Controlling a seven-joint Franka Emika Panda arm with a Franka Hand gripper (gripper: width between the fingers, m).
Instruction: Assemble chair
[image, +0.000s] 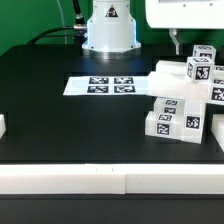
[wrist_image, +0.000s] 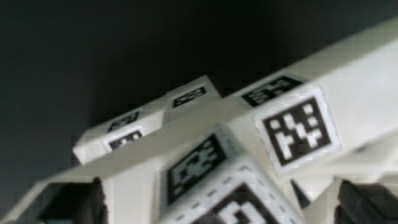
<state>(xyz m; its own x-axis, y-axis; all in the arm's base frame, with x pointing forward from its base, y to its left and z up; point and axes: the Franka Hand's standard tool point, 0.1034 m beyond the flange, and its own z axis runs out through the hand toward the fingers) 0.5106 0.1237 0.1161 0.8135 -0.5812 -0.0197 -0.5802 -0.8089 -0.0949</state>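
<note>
The chair parts lie in a heap (image: 186, 104) at the exterior view's right: matte white blocks with black-and-white tags, a thick piece (image: 200, 68) on top and a low block (image: 172, 124) in front. My gripper (image: 175, 47) hangs just over the heap's far side. In the wrist view the tagged white parts (wrist_image: 294, 120) fill the lower right of the picture, very close. The dark fingertips (wrist_image: 75, 205) stand wide apart at either side of a tagged part (wrist_image: 231, 200). The jaws are open around it, and I see no contact.
The marker board (image: 110, 85) lies flat on the black table near the middle. The robot base (image: 108, 30) stands behind it. A small white piece (image: 3, 125) shows at the exterior view's left edge. A white rail (image: 110, 180) runs along the front.
</note>
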